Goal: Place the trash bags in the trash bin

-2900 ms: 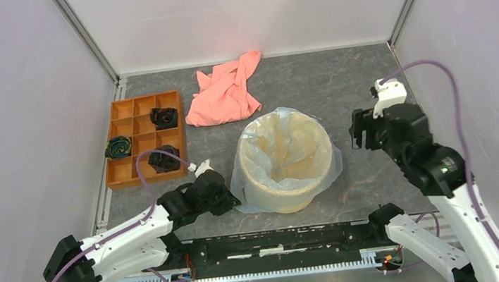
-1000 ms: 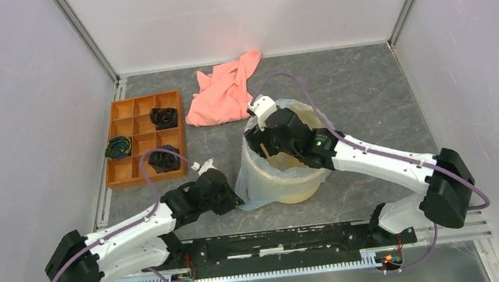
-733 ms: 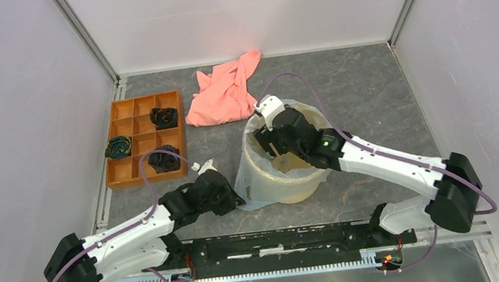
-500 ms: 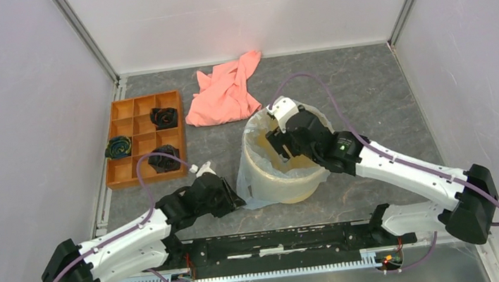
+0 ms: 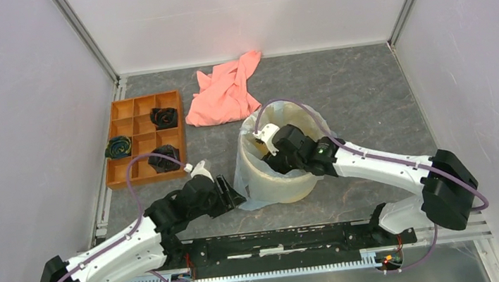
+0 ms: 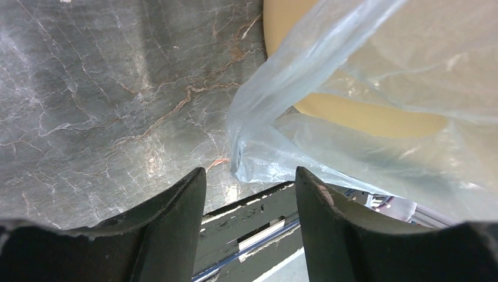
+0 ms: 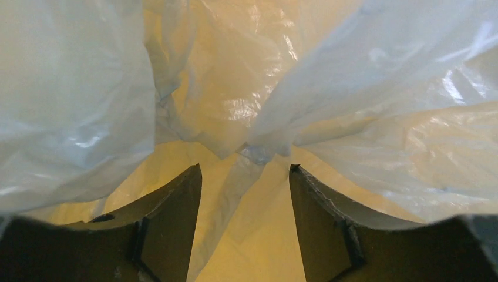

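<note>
An orange compartmented tray point(image 5: 133, 128) sits at the left of the grey marbled tabletop point(image 5: 360, 79). Three compartments each hold a dark crumpled item: far point(image 5: 164, 116), left edge, showing blue-green point(image 5: 118, 147), and near point(image 5: 163, 158). A salmon-pink cloth point(image 5: 226, 94) lies rumpled by the back wall, just beside the tray.

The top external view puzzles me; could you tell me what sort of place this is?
Probably a robotics lab test cell: plain walls joined by aluminium posts enclose a stone-patterned table, a mounting rail runs along the near edge, and staged props include the trash bin and an orange tray.
</note>
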Action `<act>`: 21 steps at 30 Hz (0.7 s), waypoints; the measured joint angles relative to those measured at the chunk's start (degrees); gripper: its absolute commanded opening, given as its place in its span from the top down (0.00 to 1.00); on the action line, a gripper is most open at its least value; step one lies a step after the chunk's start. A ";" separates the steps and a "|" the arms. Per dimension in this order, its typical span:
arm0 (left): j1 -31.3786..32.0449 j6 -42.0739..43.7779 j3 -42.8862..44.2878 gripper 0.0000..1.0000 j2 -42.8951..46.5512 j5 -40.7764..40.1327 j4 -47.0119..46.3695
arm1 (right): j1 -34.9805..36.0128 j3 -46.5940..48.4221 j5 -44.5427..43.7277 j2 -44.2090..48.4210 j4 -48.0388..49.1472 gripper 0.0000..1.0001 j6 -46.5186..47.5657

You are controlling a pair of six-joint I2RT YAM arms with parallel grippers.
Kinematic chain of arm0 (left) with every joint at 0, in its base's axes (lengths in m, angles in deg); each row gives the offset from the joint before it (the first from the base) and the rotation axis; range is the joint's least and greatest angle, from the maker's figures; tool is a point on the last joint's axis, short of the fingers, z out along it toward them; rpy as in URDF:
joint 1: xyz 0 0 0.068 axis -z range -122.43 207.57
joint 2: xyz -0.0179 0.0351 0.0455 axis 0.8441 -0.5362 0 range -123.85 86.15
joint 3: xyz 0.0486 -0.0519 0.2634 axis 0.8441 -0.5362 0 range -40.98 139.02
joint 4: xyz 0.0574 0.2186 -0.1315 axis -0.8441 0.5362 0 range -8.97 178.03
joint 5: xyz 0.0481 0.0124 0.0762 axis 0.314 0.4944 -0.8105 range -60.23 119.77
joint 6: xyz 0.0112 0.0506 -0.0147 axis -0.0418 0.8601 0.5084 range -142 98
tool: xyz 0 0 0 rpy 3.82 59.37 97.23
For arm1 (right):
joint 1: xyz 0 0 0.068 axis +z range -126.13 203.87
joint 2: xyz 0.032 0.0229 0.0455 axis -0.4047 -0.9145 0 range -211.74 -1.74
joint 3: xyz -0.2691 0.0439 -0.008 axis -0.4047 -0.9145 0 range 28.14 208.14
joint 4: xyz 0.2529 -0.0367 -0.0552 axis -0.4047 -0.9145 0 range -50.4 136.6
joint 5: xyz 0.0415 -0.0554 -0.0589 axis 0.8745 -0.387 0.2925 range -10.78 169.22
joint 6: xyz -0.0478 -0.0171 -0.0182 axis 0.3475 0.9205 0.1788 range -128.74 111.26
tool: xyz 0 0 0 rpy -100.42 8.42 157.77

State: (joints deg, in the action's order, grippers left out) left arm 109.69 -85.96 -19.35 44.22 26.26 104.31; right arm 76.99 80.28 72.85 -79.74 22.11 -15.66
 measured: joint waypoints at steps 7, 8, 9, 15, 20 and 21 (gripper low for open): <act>-0.02 1.31 1.55 0.34 0.72 -1.27 2.05 | 0.02 15.06 -5.35 -1.84 -12.48 0.34 4.59; 0.00 1.81 2.23 0.33 0.28 -1.62 2.82 | 0.02 17.90 -6.62 -2.08 -14.19 0.36 5.77; 0.00 2.36 2.93 0.32 -0.09 -2.16 3.54 | 0.00 19.67 -7.50 -2.25 -15.04 0.38 6.56; -0.02 4.55 7.34 0.24 -0.44 -5.25 6.84 | -1.16 18.14 -7.52 -2.71 -14.84 0.65 9.62; -0.02 5.09 8.09 0.23 -0.46 -5.92 7.10 | -2.38 12.37 -2.58 -7.69 -9.40 0.81 9.57; -0.02 5.09 8.09 0.23 -0.46 -5.88 7.06 | -2.40 11.85 -1.62 -9.25 -8.24 0.84 9.57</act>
State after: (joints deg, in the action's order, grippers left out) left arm 109.67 -80.87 -11.26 43.76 20.38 111.37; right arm 74.59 92.12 71.23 -88.99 13.87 -6.08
